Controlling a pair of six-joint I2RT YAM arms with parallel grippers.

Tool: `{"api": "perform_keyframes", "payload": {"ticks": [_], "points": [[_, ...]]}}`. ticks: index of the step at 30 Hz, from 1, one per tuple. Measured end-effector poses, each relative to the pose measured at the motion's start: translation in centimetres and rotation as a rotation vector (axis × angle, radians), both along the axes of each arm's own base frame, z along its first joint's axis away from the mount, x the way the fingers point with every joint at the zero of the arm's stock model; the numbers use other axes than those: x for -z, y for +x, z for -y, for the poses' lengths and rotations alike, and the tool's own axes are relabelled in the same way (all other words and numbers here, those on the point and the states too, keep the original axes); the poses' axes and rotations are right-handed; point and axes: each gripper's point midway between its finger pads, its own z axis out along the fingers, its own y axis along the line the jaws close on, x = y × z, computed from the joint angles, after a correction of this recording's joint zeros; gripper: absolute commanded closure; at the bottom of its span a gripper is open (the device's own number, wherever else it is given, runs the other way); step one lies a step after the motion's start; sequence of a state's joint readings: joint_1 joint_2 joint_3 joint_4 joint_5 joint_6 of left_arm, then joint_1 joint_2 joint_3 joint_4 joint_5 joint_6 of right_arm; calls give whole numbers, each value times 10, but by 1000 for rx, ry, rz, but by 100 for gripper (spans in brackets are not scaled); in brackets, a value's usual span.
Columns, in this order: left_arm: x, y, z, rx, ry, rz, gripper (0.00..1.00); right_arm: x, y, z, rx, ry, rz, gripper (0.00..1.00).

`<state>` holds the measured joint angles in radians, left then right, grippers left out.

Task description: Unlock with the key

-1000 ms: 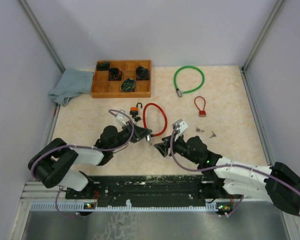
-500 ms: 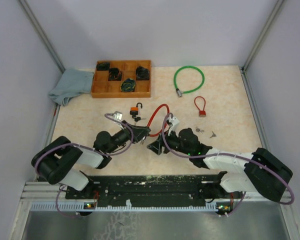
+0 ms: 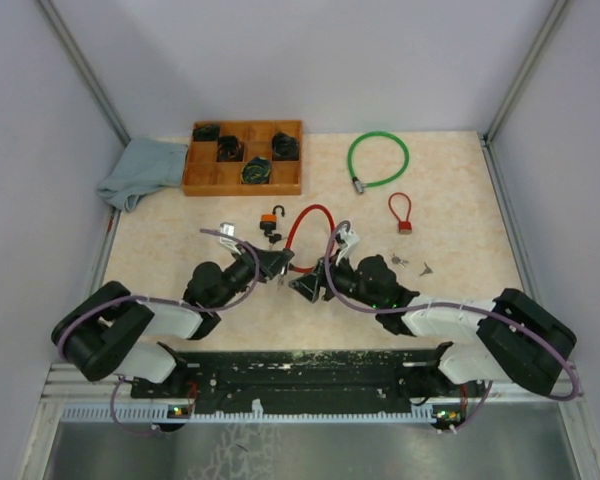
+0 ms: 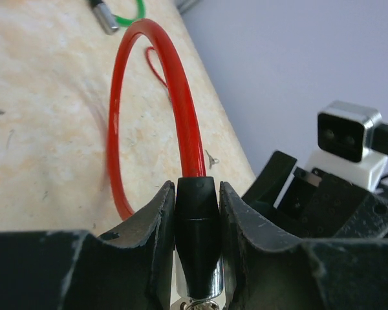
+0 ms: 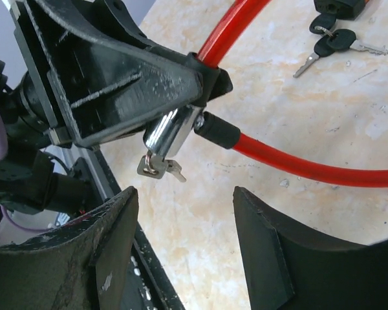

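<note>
Not much can be made out from the top view. The left gripper (image 3: 276, 263) and right gripper (image 3: 306, 284) are crowded nose to nose well above the tabletop (image 3: 450, 200). Only the arc of the red cable lock (image 3: 314, 208) is seen rising behind them, and the key can only just be picked out there.

The left wrist view fills in the grip. The lock's black end cap (image 4: 196, 219) is pinched between the left jaws, but the metal below it is cut off by the bottom edge.

That part is only shown by the right wrist view. The chrome cylinder (image 5: 171, 135) is seen poking out under the left jaws, with the key (image 5: 160, 166) hanging at its lower end. How far it's seated can't be told. The right jaws are spread wide just beside the key, with nothing between them.

Spare keys (image 5: 333, 42) are glimpsed further back, partly blurred.
</note>
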<state>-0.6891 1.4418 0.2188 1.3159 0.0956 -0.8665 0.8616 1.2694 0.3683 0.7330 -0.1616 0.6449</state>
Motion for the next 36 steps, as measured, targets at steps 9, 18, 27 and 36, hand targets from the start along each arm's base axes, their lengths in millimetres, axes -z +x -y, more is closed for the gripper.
{"api": "perform_keyframes", "payload": {"ticks": [9, 18, 27, 36], "points": [[27, 7, -15, -158, 33, -253, 100, 15, -10, -4, -55, -25, -51, 40], [55, 10, 1, -223, 95, -527, 100, 18, -10, -16, -66, -126, -6, 47], [76, 16, 11, -296, 198, -786, 100, 54, 0, 8, -9, -440, 147, 69], [97, 6, 10, -311, 262, -918, 100, 64, 4, 23, -36, -581, 257, 69]]}}
